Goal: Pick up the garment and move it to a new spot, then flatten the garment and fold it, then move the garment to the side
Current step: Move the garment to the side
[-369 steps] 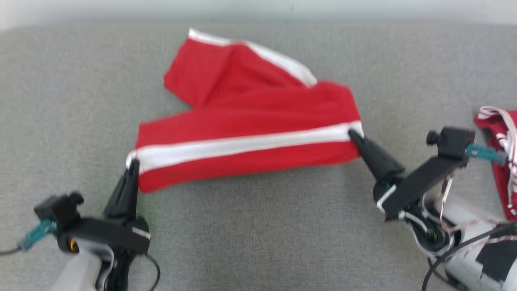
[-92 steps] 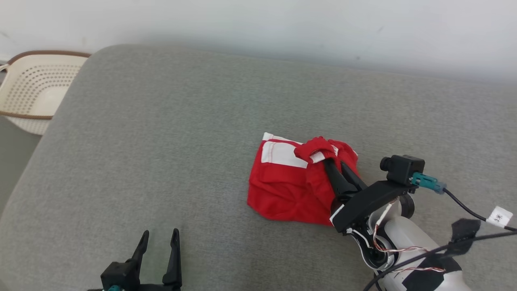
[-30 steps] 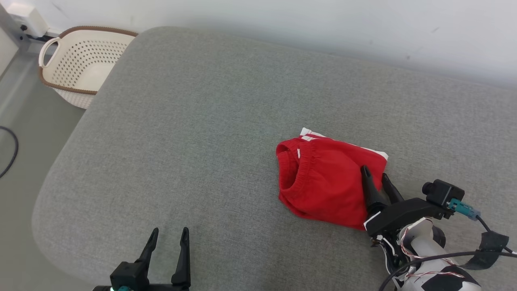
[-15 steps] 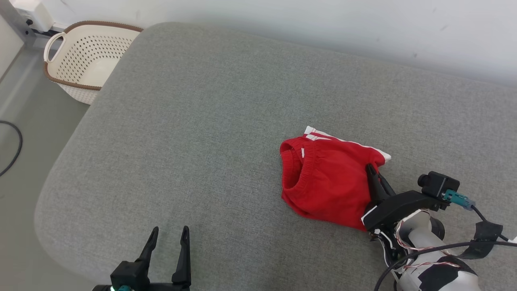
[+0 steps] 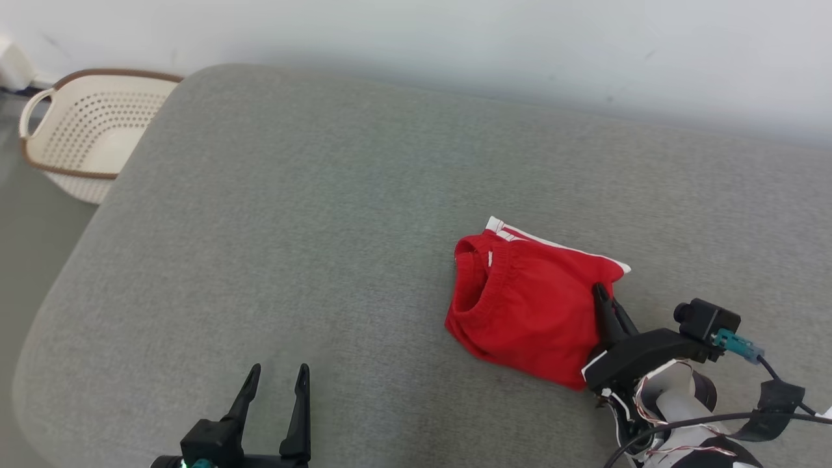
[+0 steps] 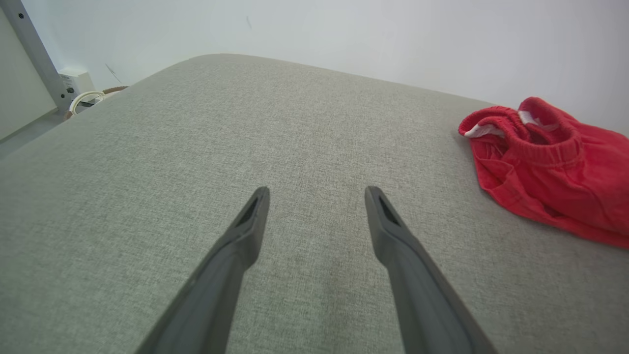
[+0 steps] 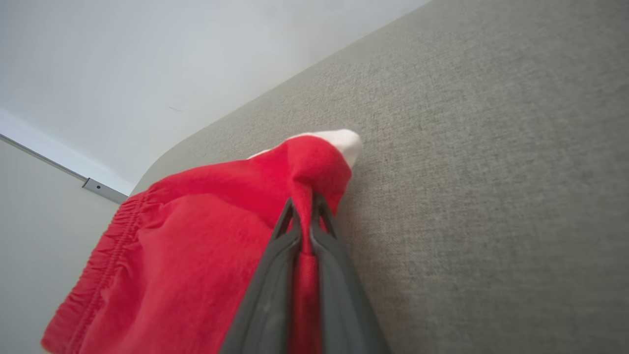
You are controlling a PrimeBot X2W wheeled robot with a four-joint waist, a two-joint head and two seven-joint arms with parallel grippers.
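Garment (image 5: 520,305) is looking soft and floppy, so I am pinching its folded corner in the right gripper (image 5: 597,290) while the left gripper (image 5: 278,369) is hanging spread.

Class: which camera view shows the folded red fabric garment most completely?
Head view: nearly all of the folded red fabric garment shows. Left wrist view crops it; right wrist view shows one corner close up.

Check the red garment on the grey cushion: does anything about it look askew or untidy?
Yes. The red garment is folded unevenly: its waistband gapes open on the left, and a white-striped layer pokes out along the far edge. The right gripper is pinching its right corner.
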